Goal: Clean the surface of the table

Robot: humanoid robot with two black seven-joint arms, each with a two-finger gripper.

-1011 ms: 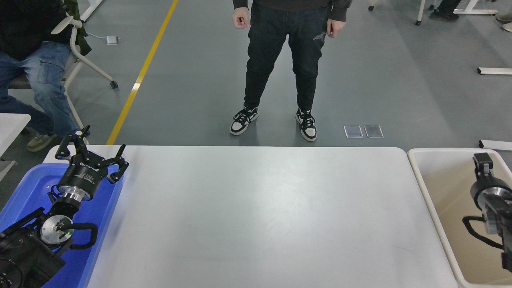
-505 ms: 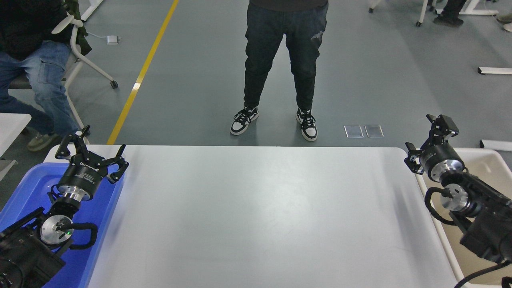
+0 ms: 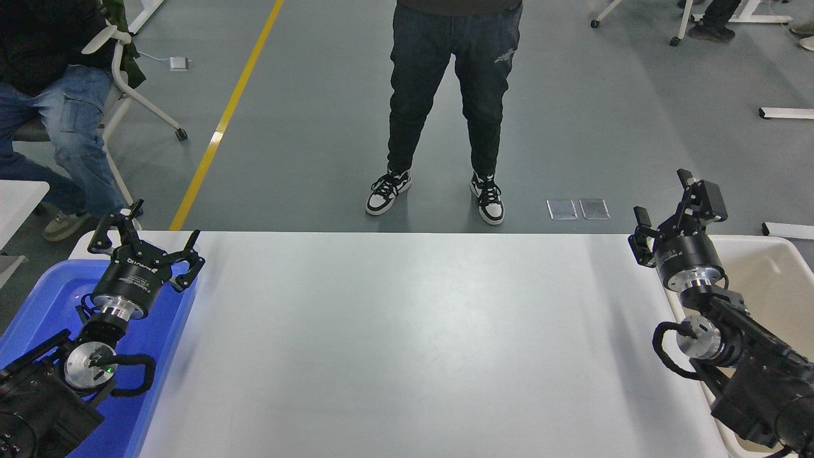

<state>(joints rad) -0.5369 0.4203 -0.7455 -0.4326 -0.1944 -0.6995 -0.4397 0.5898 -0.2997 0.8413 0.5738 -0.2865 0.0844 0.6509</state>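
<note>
The table surface (image 3: 407,343) is a wide plain white top with rounded corners, and nothing lies on it. My right gripper (image 3: 675,210) hangs open over the table's far right corner, fingers spread and empty, beside the cream tub. My left gripper (image 3: 145,238) is parked open and empty over the far end of the blue tub at the lower left.
A blue tub (image 3: 38,305) sits at the table's left edge, a cream-white tub (image 3: 779,267) at its right edge. A person (image 3: 448,102) stands at the far side on the grey floor. Another person sits on a chair (image 3: 121,70) at the upper left.
My right arm has swung up out of the cream tub and leftward, so its gripper now hangs over the table's far right corner. The left arm has not moved.
</note>
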